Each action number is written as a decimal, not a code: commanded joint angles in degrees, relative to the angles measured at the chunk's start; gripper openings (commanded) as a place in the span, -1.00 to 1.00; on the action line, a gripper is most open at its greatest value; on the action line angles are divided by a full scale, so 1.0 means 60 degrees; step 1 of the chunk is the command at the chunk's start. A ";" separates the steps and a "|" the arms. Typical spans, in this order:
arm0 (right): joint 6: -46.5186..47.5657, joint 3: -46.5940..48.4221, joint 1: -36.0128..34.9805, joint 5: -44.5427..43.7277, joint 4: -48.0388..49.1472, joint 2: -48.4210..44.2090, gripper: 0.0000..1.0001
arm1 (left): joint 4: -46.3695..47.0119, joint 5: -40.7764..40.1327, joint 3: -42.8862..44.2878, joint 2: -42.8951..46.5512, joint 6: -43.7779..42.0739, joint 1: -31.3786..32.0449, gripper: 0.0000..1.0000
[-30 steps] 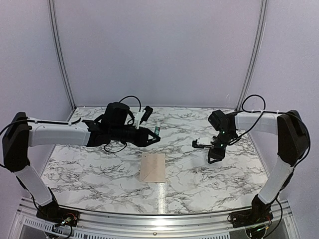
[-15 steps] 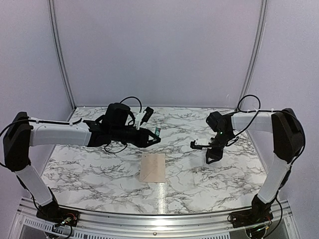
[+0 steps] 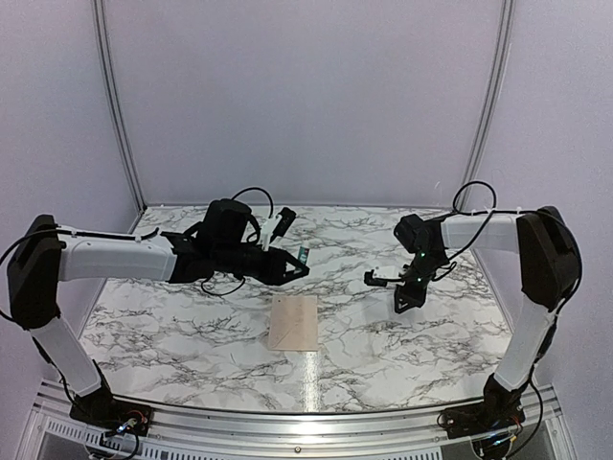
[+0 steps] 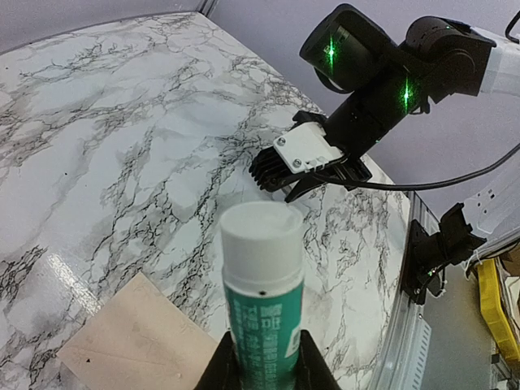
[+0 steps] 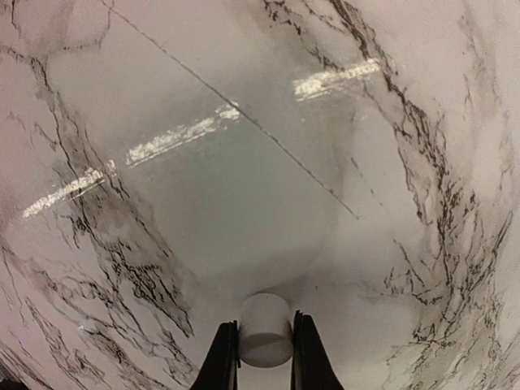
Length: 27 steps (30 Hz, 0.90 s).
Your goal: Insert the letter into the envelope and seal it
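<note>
Envelope point(image 3: 293, 323) lies flat on marble surface point(image 3: 192, 326). Left pincer point(image 4: 262, 361), just behind envelope & higher, is clamped on glue stick point(image 4: 262, 268). Right pincer point(image 5: 265, 345), to right of envelope, is clamped on white cap point(image 5: 265, 325).

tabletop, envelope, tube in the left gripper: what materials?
Tabletop: marble-pattern laminate or stone, glossy; lamp glare streaks on it. Envelope: matte tan paper, flat, faint crease lines. Tube: plastic, smooth white cap, green printed label; probably a glue stick.

One envelope point(image 3: 293, 323), one glue stick point(image 4: 262, 284), one small white cylinder point(image 5: 265, 329), one marble table point(image 3: 383, 340)
</note>
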State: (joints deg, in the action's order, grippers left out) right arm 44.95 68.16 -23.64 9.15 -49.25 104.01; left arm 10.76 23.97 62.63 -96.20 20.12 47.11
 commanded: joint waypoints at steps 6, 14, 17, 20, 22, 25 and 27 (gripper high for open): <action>-0.0074 0.1735 -0.0125 0.1006 -0.1201 -0.0539 -0.87 | -0.1120 0.0616 0.0520 -0.0249 -0.1069 0.0040 -0.81; -0.0478 0.4659 -0.0124 0.4739 -0.2484 -0.0532 -0.87 | -0.3919 0.0764 0.1571 -0.0297 -0.3277 0.0238 -0.81; -0.0758 0.5532 -0.0125 0.6103 -0.2829 -0.0175 -0.87 | -0.4795 0.0236 0.2026 -0.0376 -0.4121 0.0446 -0.82; -0.0785 0.6186 -0.0133 0.7301 -0.3321 0.0300 -0.87 | -0.5492 -0.0450 0.2401 -0.0507 -0.4652 0.0682 -0.83; -0.0862 0.6384 -0.0158 0.7941 -0.3497 0.0569 -0.87 | -0.5725 -0.0832 0.2549 -0.0505 -0.4904 0.0826 -0.84; -0.0612 0.6590 -0.0333 0.8440 -0.4052 0.0912 -0.87 | -0.5898 -0.1286 0.2705 -0.0506 -0.5054 0.0989 -0.85; -0.0413 0.6518 -0.0475 0.8677 -0.4253 0.1031 -0.87 | -0.5908 -0.1435 0.2745 -0.0488 -0.5094 0.1046 -0.85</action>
State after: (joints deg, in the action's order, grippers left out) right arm 40.99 106.10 -24.32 53.47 -68.64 107.77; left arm -20.16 19.53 77.28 -98.56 -7.03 52.62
